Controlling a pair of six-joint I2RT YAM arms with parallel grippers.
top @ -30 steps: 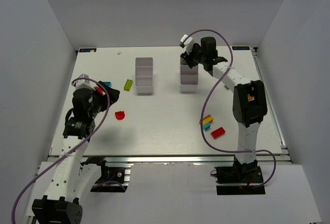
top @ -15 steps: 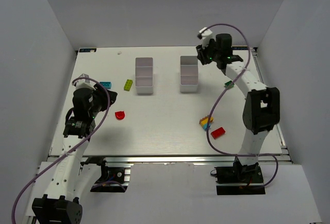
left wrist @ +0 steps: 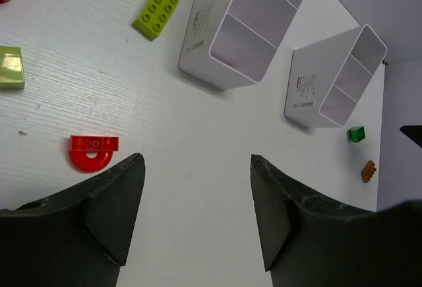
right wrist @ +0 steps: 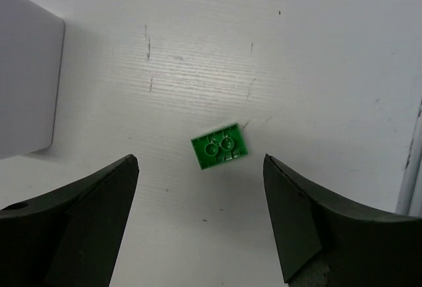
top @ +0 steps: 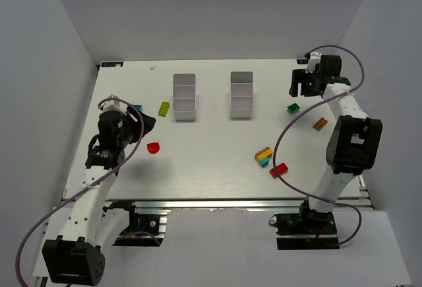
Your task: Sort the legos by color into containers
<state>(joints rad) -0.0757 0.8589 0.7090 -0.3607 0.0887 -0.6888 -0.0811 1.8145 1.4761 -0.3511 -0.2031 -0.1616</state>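
Right gripper (right wrist: 198, 161): fingers spread wide, nothing between them. It hangs over the far right of the white table (top: 211, 168).

Small green rectangular plastic brick (right wrist: 221, 146): flat on the table, studs down. In the wrist view it sits in the gap between the two fingers, a little nearer the right-hand one.

Long axis: runs nearly from finger to finger, slightly tilted. My judgement is that a straight descent and close would take the brick by its short ends. A wrist turn would be needed to take the long sides.

White three-compartment plastic bin (top: 241, 115): to the left of the brick, and the closer of the two. Its corner shows at the left edge of the right wrist view. The twin white bin (top: 184, 119) stands further left.

Left gripper (left wrist: 198, 161): also spread and empty, well apart from the green brick. A red rounded brick (left wrist: 92, 152) lies just beyond its left finger. The right arm is plainly the nearer one for green.
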